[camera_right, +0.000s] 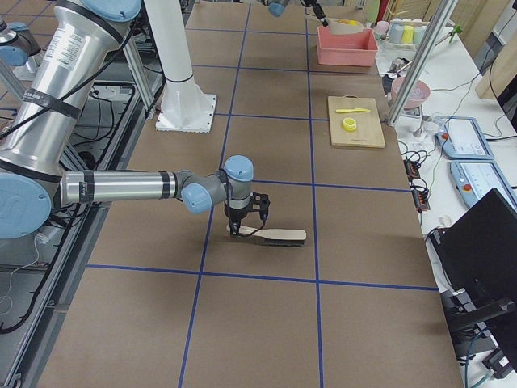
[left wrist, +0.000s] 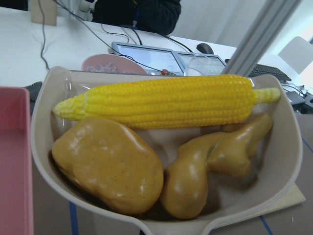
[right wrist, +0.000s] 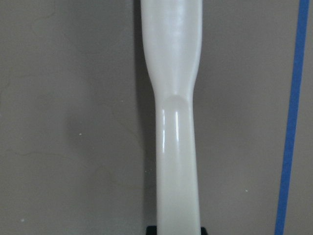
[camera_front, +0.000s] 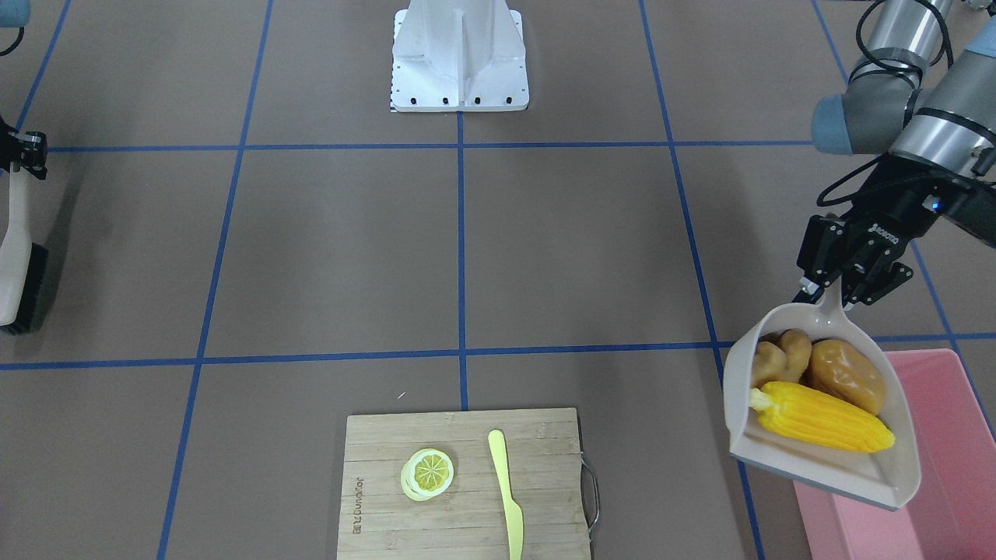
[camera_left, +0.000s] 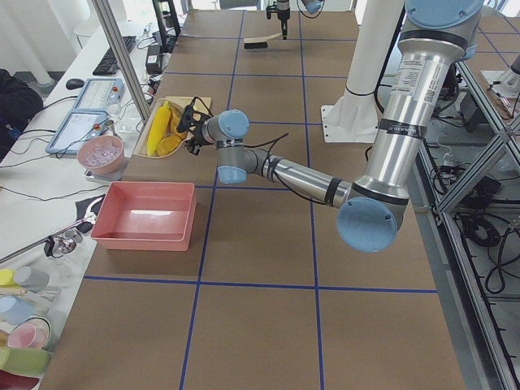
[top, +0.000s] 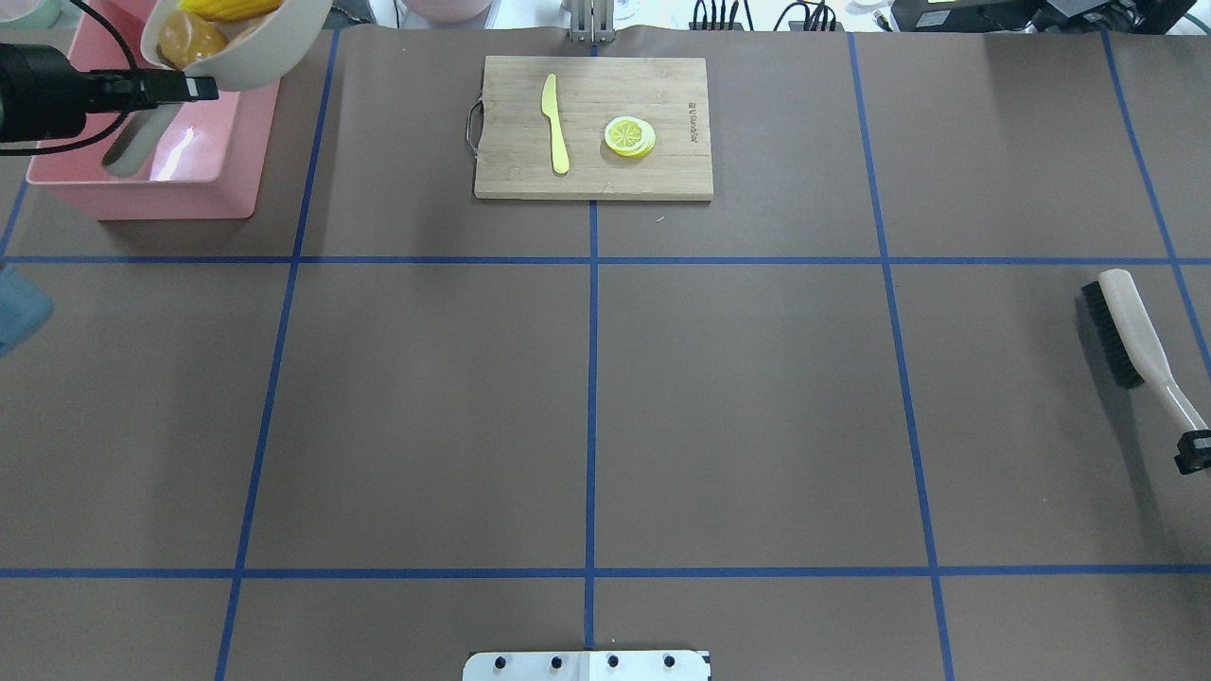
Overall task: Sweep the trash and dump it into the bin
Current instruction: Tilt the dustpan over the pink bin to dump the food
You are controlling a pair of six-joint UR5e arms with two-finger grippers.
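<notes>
My left gripper [camera_front: 831, 294] is shut on the handle of a beige dustpan [camera_front: 817, 467], held tilted in the air above the near edge of the pink bin [camera_front: 934, 505]. The trash lies in the pan: a yellow corn cob [left wrist: 161, 100], a brownish-orange potato [left wrist: 107, 166] and a tan ginger root [left wrist: 215, 161]. The bin [camera_left: 146, 215] looks empty inside. At the table's other end my right gripper [top: 1194, 452] is shut on the end of the handle of a beige brush [top: 1126, 331] with black bristles, which is held just above the table.
A wooden cutting board [camera_front: 467, 498] sits at the table's far edge, with a lemon slice [camera_front: 426, 473] and a pale yellow knife [camera_front: 507, 490] on it. The robot's white base [camera_front: 459, 54] stands mid-table on the robot's side. Monitors and cups crowd the bench beyond the bin.
</notes>
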